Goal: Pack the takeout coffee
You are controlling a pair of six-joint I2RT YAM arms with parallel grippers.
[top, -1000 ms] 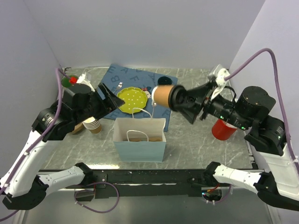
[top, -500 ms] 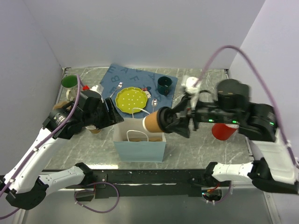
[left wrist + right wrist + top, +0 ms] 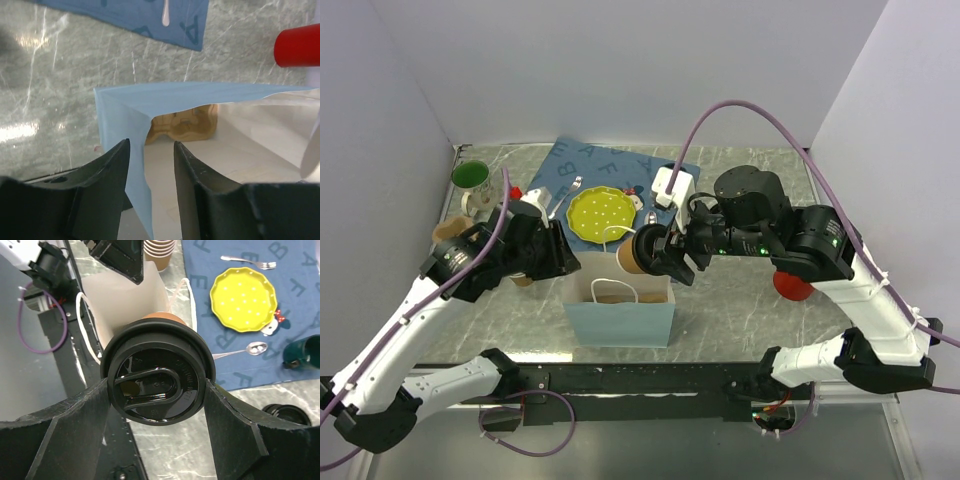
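Arms lean in from both sides over the pale blue paper bag (image 3: 620,318). The right gripper (image 3: 662,252) clamps the takeout coffee (image 3: 630,259) by its black lid, with the cup tipped sideways just above the bag's rear rim. The left gripper (image 3: 150,147) straddles the bag's left wall, fingers apart and the paper between them unpinched. Inside, a brown item (image 3: 182,122) lies at the bottom; what it is I cannot tell.

yellow dotted plate (image 3: 600,212) on a blue lettered mat (image 3: 582,160) at the table's (image 3: 740,310) far edge; green mug (image 3: 470,176) in its far left corner.
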